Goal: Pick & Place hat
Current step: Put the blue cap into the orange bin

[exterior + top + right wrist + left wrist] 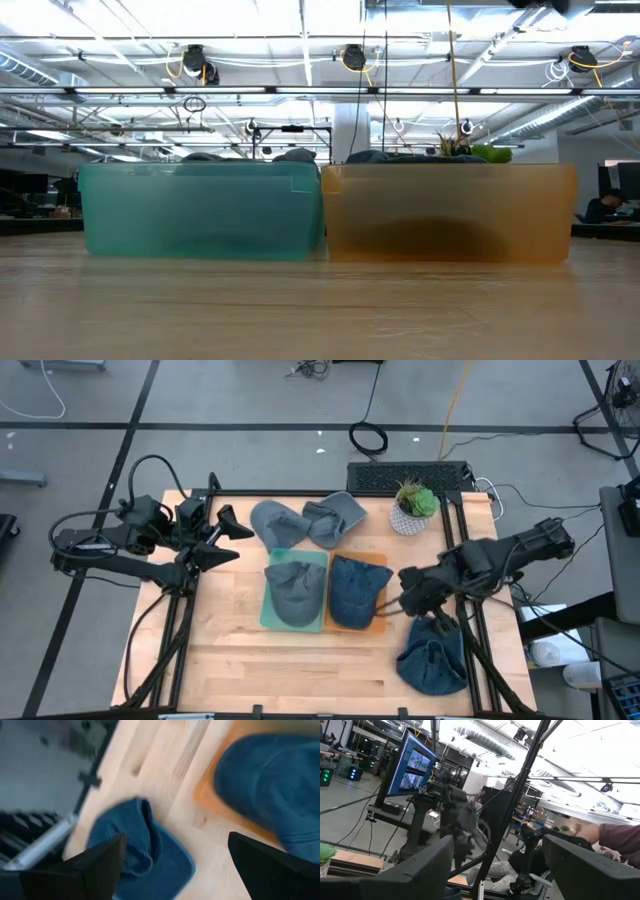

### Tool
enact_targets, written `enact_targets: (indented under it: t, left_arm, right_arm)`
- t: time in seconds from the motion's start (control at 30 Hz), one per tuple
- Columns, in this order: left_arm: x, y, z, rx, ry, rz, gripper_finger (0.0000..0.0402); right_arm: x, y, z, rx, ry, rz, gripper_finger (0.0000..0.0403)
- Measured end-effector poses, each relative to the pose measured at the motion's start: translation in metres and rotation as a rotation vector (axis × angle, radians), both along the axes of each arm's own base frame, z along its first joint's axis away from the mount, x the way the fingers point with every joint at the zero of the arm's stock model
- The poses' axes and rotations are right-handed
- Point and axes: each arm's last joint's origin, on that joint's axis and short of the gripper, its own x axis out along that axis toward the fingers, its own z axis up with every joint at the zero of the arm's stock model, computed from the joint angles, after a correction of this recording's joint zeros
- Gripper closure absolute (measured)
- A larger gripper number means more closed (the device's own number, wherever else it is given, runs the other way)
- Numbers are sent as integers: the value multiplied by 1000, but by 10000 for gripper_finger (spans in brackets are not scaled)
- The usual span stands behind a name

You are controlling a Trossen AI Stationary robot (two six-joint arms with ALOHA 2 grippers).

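In the high view a grey hat [295, 592] lies in the teal bin [266, 612], and a dark blue hat [357, 590] lies in the orange bin [378, 626] beside it. Another blue hat [432, 665] [137, 852] rests on the table near the right near corner. Two more grey hats [275, 520] [337, 517] lie at the far edge. My right gripper [393, 604] [172, 870] hovers open at the orange bin's right side, between that bin and the loose blue hat. My left gripper [224, 537] [497, 865] is open over the table's left side, pointing level across it.
A potted plant [412, 508] stands at the far right of the table, with a black keyboard-like unit [410, 475] behind it. The low view shows the teal bin [200, 212] and orange bin [448, 212] side by side. A person's sleeve [620, 837] shows beyond the table.
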Motion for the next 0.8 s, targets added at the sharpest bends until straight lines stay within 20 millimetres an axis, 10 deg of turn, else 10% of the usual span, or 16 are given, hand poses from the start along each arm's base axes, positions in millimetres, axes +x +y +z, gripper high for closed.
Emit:
enact_targets:
  t: [0.5, 0.8]
  left_arm:
    - [0, 0, 0, -30, 6, -6, 92]
    - [0, 0, 0, -58, 13, -13, 92]
  right_arm:
    - [-10, 15, -109, -23, 149, 173, 67]
    - [-10, 13, -139, 35, 111, 184, 67]
